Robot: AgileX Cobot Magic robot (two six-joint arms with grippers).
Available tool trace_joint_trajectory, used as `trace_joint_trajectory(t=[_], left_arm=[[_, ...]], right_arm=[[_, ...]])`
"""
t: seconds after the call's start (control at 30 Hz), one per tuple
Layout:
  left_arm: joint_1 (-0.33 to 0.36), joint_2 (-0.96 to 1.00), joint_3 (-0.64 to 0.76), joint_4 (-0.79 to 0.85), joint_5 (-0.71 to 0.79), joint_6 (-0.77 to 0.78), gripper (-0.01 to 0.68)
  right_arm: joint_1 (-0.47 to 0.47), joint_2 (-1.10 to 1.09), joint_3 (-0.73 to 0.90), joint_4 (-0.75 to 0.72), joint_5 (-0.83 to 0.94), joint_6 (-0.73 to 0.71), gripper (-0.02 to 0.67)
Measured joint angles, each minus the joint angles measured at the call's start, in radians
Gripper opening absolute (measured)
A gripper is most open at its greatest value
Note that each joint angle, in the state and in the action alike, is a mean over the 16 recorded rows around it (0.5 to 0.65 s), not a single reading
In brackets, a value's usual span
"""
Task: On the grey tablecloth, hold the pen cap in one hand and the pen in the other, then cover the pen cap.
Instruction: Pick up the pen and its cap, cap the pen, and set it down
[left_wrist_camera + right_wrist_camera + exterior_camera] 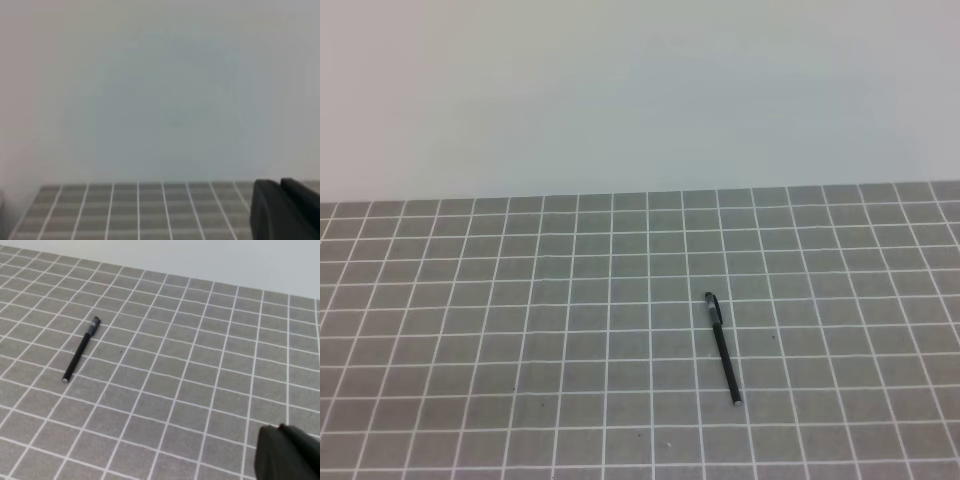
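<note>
The slim black pen lies alone on the grey tablecloth, right of centre, with its small pale tip toward the front. The thicker end with a clip at its far end looks like the pen cap, seated on the pen. In the right wrist view the pen lies far to the upper left, with the pen cap on its far end. My right gripper shows only as dark fingers pressed together at the bottom right, holding nothing. My left gripper looks the same, shut and empty, facing the wall.
A plain pale wall rises behind the cloth's far edge. Neither arm shows in the exterior high view. A few tiny dark specks dot the cloth.
</note>
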Motion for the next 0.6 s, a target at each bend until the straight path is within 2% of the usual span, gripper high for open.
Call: trace_joint_trajectory(t=[0.27,0.6], left_arm=[[0.0,-0.111,0.094,-0.025,0.174,-0.004,-0.001],[0.0,-0.157,0.101,-0.056,0.402,0.01,-0.001]], right_arm=[[0.0,0.001,0.0,-0.002,0.0,0.0,0.004],[0.0,0.001,0.0,-0.002,0.0,0.0,0.004]])
